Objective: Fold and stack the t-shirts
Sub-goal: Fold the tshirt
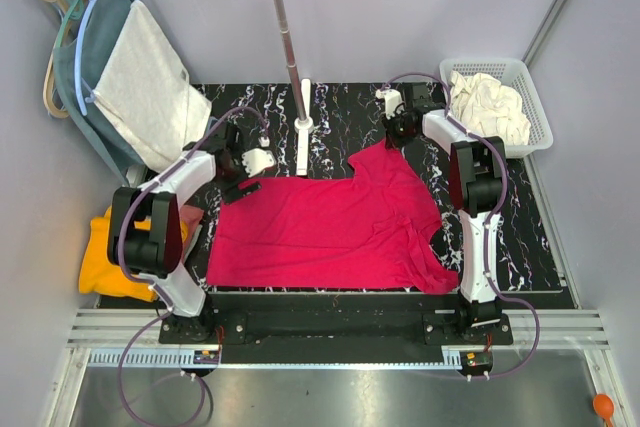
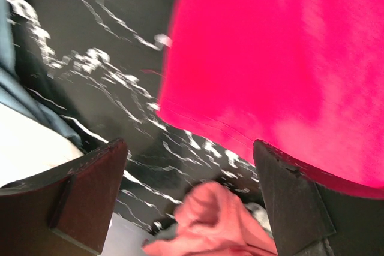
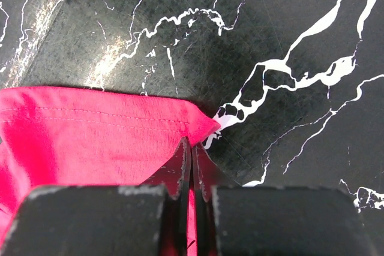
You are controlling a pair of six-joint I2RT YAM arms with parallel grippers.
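Observation:
A red t-shirt [image 1: 330,227] lies spread on the black marbled table [image 1: 520,237]. My right gripper [image 1: 400,130] is shut on the shirt's far sleeve hem [image 3: 120,130], the cloth pinched between its fingertips [image 3: 182,160] near the corner. My left gripper [image 1: 245,175] is open and empty, just off the shirt's far left corner [image 2: 204,112]. In the left wrist view, a salmon-pink garment [image 2: 216,220] lies below its spread fingers [image 2: 90,178].
A white basket [image 1: 535,97] with cream shirts stands at the far right. A rack pole and base [image 1: 303,127] stand at the table's back, with garments on hangers [image 1: 140,87] at left. A yellow-orange cloth [image 1: 115,252] lies on the table's front left corner.

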